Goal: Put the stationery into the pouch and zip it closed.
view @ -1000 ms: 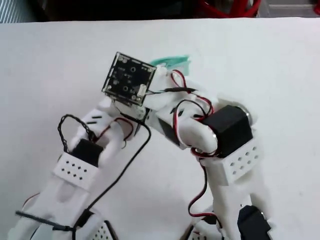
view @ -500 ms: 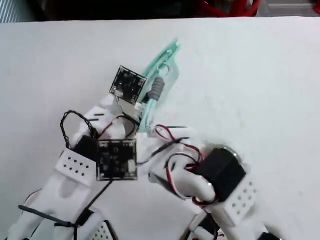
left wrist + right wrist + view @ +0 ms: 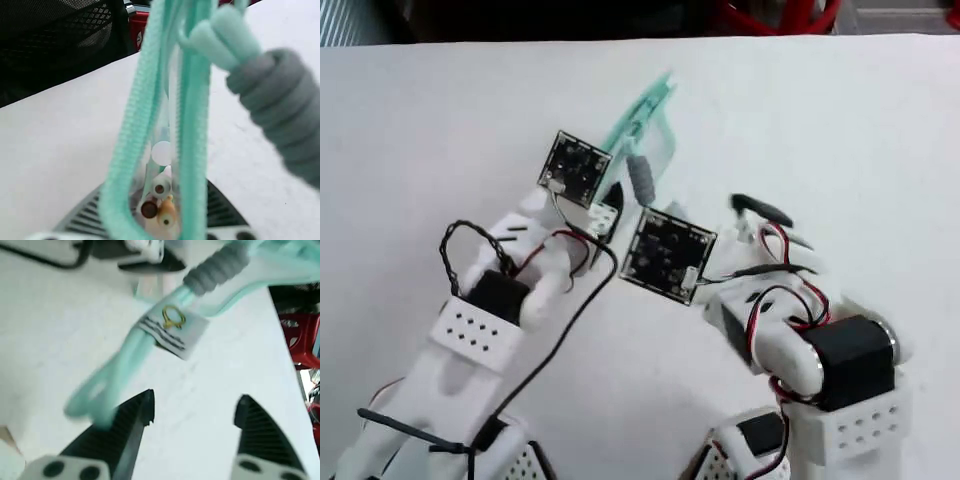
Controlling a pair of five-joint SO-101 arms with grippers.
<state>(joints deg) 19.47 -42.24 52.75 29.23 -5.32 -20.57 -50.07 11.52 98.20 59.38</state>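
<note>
So the left arm [image 3: 470, 330] first: the left jaws are clamped on the end of the pouch [image 3: 638, 125] nearest them, and the pouch sticks up off the counter [image 3: 840, 120] at a slant, away from that arm. The zip looks open at that end, and the pens [image 3: 159, 189] sit right in the mouth, between the two tapes. That's my first worry: run the slider past there and a pen end could snag the teeth. Next over, the grey pull [image 3: 642, 178] hangs beside the pouch on a mint cord [image 3: 125, 360] with a tag [image 3: 172, 330]. On the right arm [image 3: 840, 360], the right jaws are wide open with nothing in them, near the cord but not on it. If they pinch the floppy cord instead of the pull, I'd guess the tug goes sideways and yanks the pouch out of the left jaws, since only one end is held.
</note>
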